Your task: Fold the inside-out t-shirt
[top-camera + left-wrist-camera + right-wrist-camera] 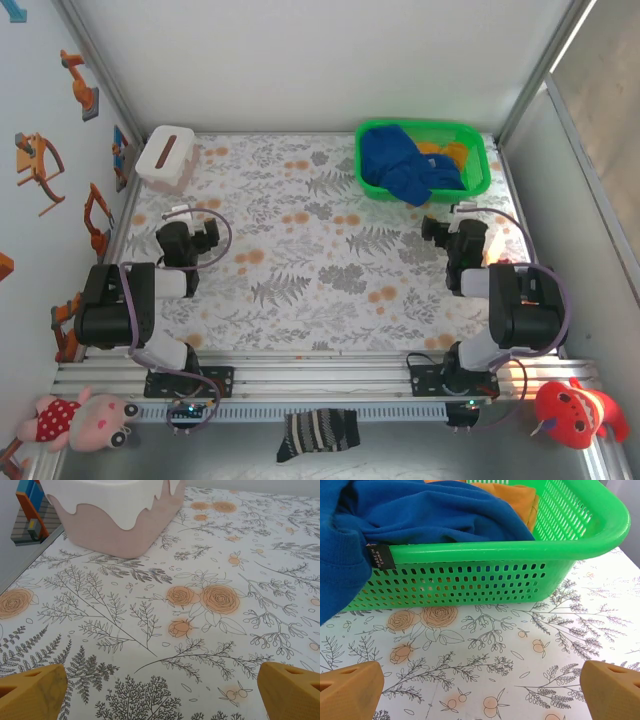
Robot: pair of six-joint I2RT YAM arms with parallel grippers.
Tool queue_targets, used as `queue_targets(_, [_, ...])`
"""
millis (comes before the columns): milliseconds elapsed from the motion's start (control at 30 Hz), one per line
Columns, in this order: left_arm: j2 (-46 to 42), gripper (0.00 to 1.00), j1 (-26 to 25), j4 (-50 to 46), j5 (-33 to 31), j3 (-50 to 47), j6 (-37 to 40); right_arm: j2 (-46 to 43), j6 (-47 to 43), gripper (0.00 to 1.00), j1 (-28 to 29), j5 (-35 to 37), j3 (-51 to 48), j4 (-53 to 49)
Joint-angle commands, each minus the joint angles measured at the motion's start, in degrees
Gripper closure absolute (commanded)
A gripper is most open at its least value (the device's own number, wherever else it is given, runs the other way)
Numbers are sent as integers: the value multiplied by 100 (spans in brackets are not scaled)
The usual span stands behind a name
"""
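Both released: left gripper (164, 696) and right gripper (481, 692), over the tabletop (320, 262).
The inside-out t-shirt (393, 165) lies heaped in the green basket (495, 580), one fold draped over its rim, beside an orange garment (516, 496).

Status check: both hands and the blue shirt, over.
Left hand open over tablecloth; right hand open, facing green basket. T-shirt bunched in basket, spilling over its near rim. Orange garment packed beside it.

Table (320, 250) open — basket (478, 165) far right.
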Motion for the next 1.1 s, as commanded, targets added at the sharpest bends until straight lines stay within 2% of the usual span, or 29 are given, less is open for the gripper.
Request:
queue_targets(0, [-77,3,11,38,-5,47,58,43,-52,1,-17,-7,-23,49])
queue_targets(1033, [-90,3,46,-89,45,80,39,52,17,1,-96,-121,-11,44])
queue_targets(1067, [-111,3,39,-79,73,63,53,28,28,3,-90,-47,-15,70])
